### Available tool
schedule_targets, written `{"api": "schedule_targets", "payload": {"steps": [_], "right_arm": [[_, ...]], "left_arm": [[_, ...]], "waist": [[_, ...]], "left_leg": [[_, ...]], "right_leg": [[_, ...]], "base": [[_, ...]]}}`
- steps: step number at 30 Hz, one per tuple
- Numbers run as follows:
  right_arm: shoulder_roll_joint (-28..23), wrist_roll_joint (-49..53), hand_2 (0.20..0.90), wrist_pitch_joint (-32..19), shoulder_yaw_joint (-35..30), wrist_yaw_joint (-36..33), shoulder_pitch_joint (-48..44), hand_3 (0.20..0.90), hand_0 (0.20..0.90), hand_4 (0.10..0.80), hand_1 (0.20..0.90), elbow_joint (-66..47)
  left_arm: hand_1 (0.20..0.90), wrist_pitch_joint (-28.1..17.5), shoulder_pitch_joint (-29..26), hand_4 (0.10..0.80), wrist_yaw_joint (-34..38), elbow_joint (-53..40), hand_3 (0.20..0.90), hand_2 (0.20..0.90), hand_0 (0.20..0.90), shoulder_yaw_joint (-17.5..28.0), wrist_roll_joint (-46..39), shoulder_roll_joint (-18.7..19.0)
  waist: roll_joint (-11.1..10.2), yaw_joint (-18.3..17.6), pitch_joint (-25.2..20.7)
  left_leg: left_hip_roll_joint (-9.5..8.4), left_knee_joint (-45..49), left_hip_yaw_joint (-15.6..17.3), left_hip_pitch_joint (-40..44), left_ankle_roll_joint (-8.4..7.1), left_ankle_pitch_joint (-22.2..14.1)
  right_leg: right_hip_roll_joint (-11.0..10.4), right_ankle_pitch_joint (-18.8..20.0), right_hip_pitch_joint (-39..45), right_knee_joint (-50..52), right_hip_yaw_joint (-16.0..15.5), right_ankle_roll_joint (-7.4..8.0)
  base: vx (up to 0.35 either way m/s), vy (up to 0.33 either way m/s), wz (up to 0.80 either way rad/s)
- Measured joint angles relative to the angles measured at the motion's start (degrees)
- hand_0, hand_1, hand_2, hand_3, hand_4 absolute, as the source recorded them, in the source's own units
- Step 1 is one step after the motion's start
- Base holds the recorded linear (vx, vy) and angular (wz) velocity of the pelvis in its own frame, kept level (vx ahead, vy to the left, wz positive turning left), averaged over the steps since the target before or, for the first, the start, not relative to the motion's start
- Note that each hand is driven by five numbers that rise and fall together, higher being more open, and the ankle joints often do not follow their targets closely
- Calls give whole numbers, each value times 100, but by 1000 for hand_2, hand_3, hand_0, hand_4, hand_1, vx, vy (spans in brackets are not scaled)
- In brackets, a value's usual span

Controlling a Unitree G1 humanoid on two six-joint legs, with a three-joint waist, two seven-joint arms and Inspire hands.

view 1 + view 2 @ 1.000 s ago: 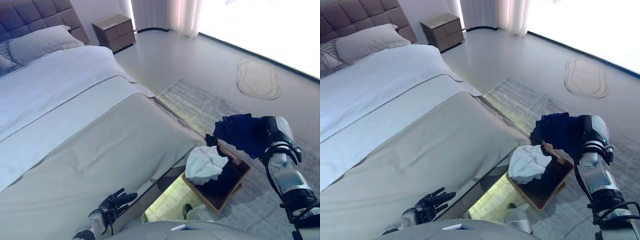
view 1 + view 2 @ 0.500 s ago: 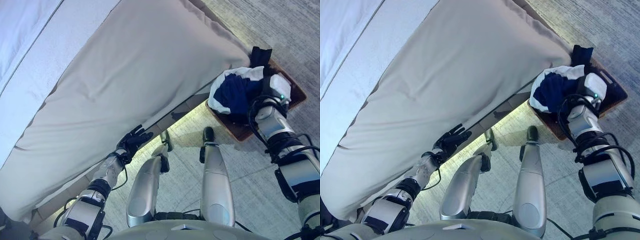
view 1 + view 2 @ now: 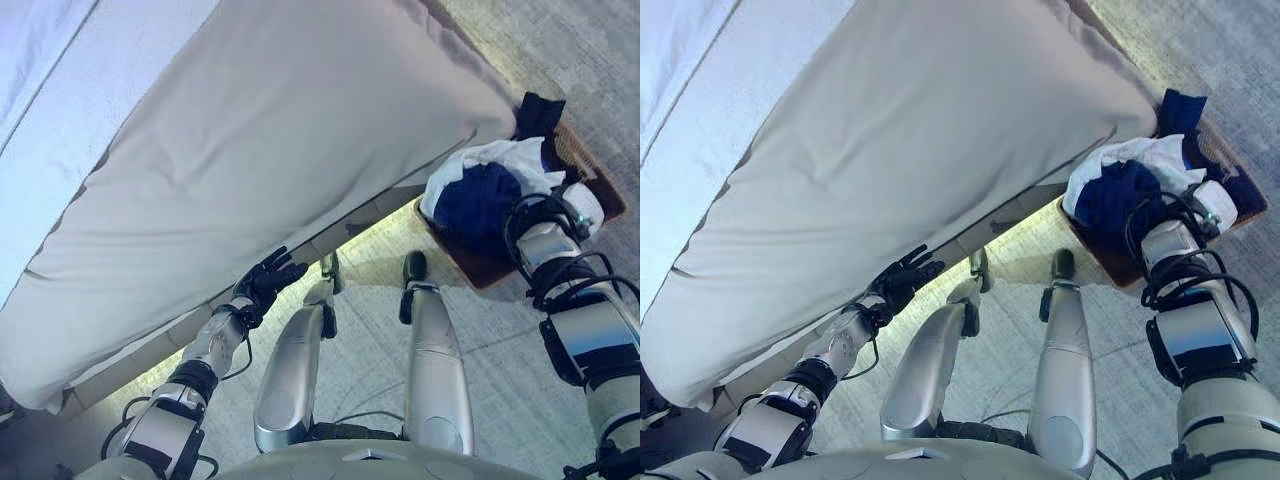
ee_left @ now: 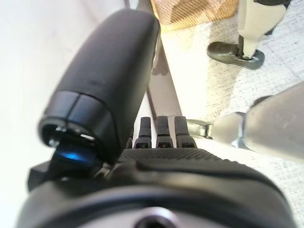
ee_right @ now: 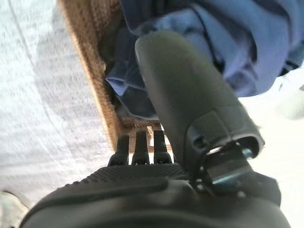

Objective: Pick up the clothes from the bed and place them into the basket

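Both eye views look steeply down from the head and share one scene: the bed (image 3: 250, 130) at upper left and the basket (image 3: 1110, 262) on the floor at right. The left wrist view looks from very close along the left hand (image 4: 156, 137) toward the floor. The right wrist view looks along the right hand (image 5: 137, 147) into the basket's woven wall.

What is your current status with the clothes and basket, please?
Right hand open, over basket. Navy garment lying in basket on white cloth. Left hand open, idle at bed edge. No obstruction seen.
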Motion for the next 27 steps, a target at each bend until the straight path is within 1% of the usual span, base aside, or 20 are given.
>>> {"api": "schedule_targets", "payload": {"steps": [2, 4, 5, 6, 7, 8, 9, 10, 12, 14, 16, 18, 19, 20, 22, 23, 24, 27], "right_arm": [[48, 155, 900, -146, -183, -28, 133, 900, 900, 800, 900, 22], [135, 194, 900, -399, -429, -156, 492, 900, 900, 800, 900, 35], [149, 199, 900, -403, -442, -160, 537, 900, 900, 800, 900, 66], [232, 267, 900, -632, -673, -310, 744, 900, 900, 800, 900, 48], [349, 329, 900, -858, -734, -440, 1018, 900, 900, 800, 900, 19], [458, 420, 900, -1050, -777, -588, 1238, 900, 900, 800, 900, -78], [612, 594, 900, -1421, -857, -732, 1668, 900, 900, 800, 900, -282], [702, 667, 900, -1611, -947, -754, 1900, 900, 900, 800, 900, -453], [894, 846, 900, -2114, -1067, -776, 2520, 900, 900, 800, 900, -1014], [1083, 867, 900, -2464, -1333, -789, 3004, 900, 900, 800, 900, -1427], [1293, 1076, 900, -2726, -1598, -800, 3473, 900, 900, 800, 900, -1518], [1475, 1212, 900, -2902, -1791, -907, 3825, 900, 900, 800, 900, -1508], [1543, 1208, 900, -2975, -1883, -918, 3946, 900, 900, 800, 900, -1491], [1592, 1209, 900, -3072, -1912, -928, 4036, 900, 900, 800, 900, -1412], [1667, 1213, 900, -3109, -1907, -873, 4167, 900, 900, 800, 900, -1246], [1759, 1325, 900, -3098, -1909, -725, 4254, 900, 900, 800, 900, -1115], [1825, 1372, 900, -3078, -1886, -591, 4290, 900, 900, 800, 900, -998], [2060, 1315, 900, -3036, -1781, -43, 4415, 900, 900, 800, 900, -598]], "left_arm": [[900, 35, 1, 800, 6, 1, 900, 900, 900, 16, 0, 36], [900, 128, -22, 800, 27, 51, 900, 900, 900, 56, 1, 39], [900, 132, -13, 800, 27, 51, 900, 900, 900, 51, 1, 38], [900, 136, -7, 800, 50, 93, 900, 900, 900, 108, 3, -1], [900, 135, 24, 800, 93, 123, 900, 900, 900, 127, 4, -7], [900, 128, 30, 800, 125, 185, 900, 900, 900, 156, 5, -34], [900, 122, 87, 800, 136, 243, 900, 900, 900, 156, 8, -55], [900, 118, 143, 800, 141, 244, 900, 900, 900, 165, 9, -53], [900, 99, 326, 800, 141, 246, 900, 900, 900, 326, 16, -76], [900, 109, 509, 800, 158, 281, 900, 900, 900, 580, 33, -106], [900, 89, 777, 800, 163, 459, 900, 900, 900, 838, 213, -125], [900, 88, 994, 800, 175, 754, 900, 900, 900, 899, 306, -115], [900, 94, 1086, 800, 169, 877, 900, 900, 900, 945, 396, -125], [900, 96, 1138, 800, 175, 1034, 900, 900, 900, 953, 493, -125], [900, 97, 1270, 800, 184, 1313, 900, 900, 900, 967, 678, -126], [900, 97, 1352, 800, 209, 1503, 900, 900, 900, 974, 899, -126], [900, 96, 1399, 800, 221, 1597, 900, 900, 900, 975, 997, -126], [900, 97, 1496, 800, 224, 1853, 900, 900, 900, 934, 1501, -143]], "waist": [[1, -38, -1], [-3, -76, 2], [-4, -80, 2], [-12, -100, 7], [-28, -137, 17], [-35, -146, 22], [-56, -188, 19], [-80, -230, 16], [-214, -313, -25], [-391, -418, -87], [-709, -469, -518], [-994, -518, -915], [-1101, -527, -1087], [-1201, -530, -1211], [-1297, -529, -1490], [-1341, -526, -1678], [-1350, -509, -1812], [-1265, -477, -2128]], "left_leg": [[60, -133, 18, 181, -20, 26], [98, -255, -3, 436, 16, 73], [97, -279, 0, 484, 17, 73], [122, -364, 22, 629, 35, 60], [166, -404, 22, 770, 1, 91], [194, -412, 18, 887, 20, 77], [255, -458, 20, 1088, 45, 48], [272, -495, 29, 1195, 46, 40], [283, -494, 81, 1383, 129, -18], [295, -521, 150, 1608, 186, -64], [303, -645, 206, 1806, 201, -82], [314, -707, 209, 2054, 144, -136], [315, -709, 236, 2133, 169, -195], [312, -722, 278, 2273, 147, -243], [304, -838, 318, 2521, 134, -328], [287, -947, 327, 2736, 147, -340], [273, -1000, 347, 2820, 158, -353], [234, -1123, 332, 3046, 204, -387]], "right_leg": [[64, -8, 226, -202, -48, 25], [111, 46, 524, -369, -103, 1], [117, 44, 565, -384, -102, 4], [133, 39, 713, -495, -98, 25], [190, 115, 883, -582, -122, -15], [212, 123, 1060, -692, -152, -27], [279, 110, 1313, -859, -156, -6], [299, 108, 1434, -933, -154, -3], [323, 103, 1648, -1053, -118, 3], [366, 107, 1918, -1220, -75, 19], [397, 107, 2130, -1426, -42, 22], [422, 123, 2446, -1665, -53, 50], [430, 121, 2570, -1767, -53, 55], [433, 157, 2726, -1863, -48, 60], [441, 157, 2999, -2034, -46, 64], [436, 188, 3223, -2171, -50, 110], [423, 194, 3323, -2249, -46, 118], [391, 277, 3636, -2532, -69, 241]], "base": [[0, 11, -4], [57, 34, 3], [26, 45, -8], [16, 32, -8], [47, 39, -8], [170, 65, -7], [160, 68, -7], [167, 99, -10], [213, 135, -13], [213, 149, -17], [173, 175, -11], [177, 205, -1], [196, 214, -6], [187, 198, -5], [166, 175, -2], [122, 236, 0], [101, 236, 3], [72, 182, 5]]}}
